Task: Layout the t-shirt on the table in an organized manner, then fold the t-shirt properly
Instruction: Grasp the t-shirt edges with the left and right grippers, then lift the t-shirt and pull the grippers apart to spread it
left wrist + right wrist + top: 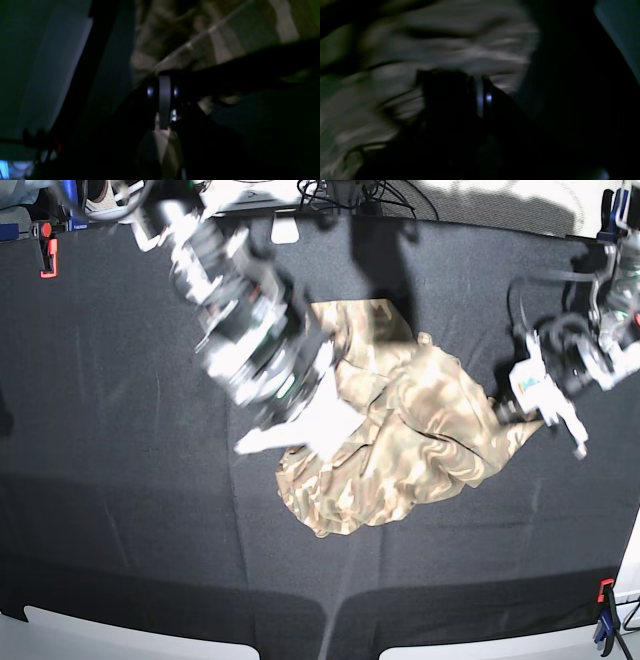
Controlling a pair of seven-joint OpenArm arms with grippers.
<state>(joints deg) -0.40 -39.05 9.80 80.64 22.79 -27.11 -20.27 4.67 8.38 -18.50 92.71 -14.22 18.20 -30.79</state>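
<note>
Black table (120, 480), crumpled t-shirt (400, 460) mid; L gripper (515, 415) pinching its edge, R gripper (310, 420) closed.

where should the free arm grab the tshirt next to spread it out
Neither arm is free: both grippers are shut at the t-shirt. For a fresh grip, I would try the loose lower hem, coming from the table's near edge, since it lies exposed on the cloth away from the bunched middle.
</note>
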